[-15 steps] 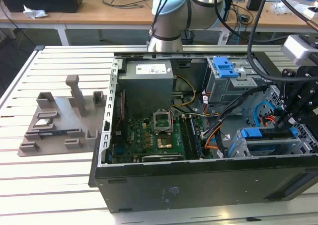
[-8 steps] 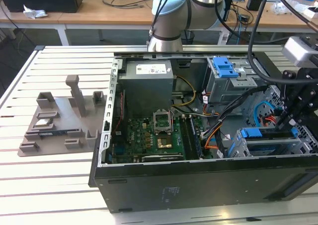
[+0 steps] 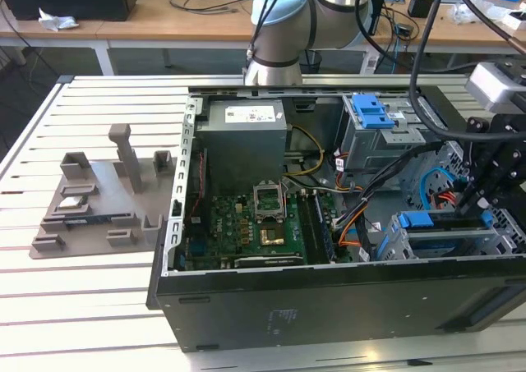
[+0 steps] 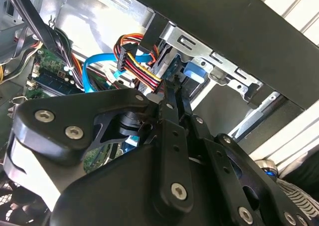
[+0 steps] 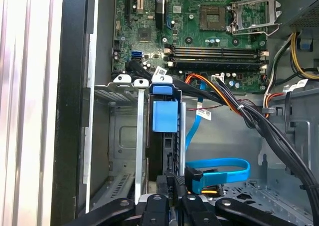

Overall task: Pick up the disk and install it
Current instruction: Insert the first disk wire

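Now at the install step: hand (image 5: 169, 198) narrow, pinching the disk's (image 5: 165, 117) rear edge, disk standing in the drive cage (image 5: 122, 136) slot. Needs a straight push to seat.

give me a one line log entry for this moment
phase: install | gripper: down at drive cage inside case | disk: standing in cage slot | motherboard: untouched

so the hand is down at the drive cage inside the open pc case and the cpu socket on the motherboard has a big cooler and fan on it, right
Not quite. The hand is indeed down at the drive cage inside the open PC case, beside the blue carrier of the disk. But the CPU socket carries no cooler or fan: it sits bare, with its metal frame exposed, as the exterior view and the first wrist view show.
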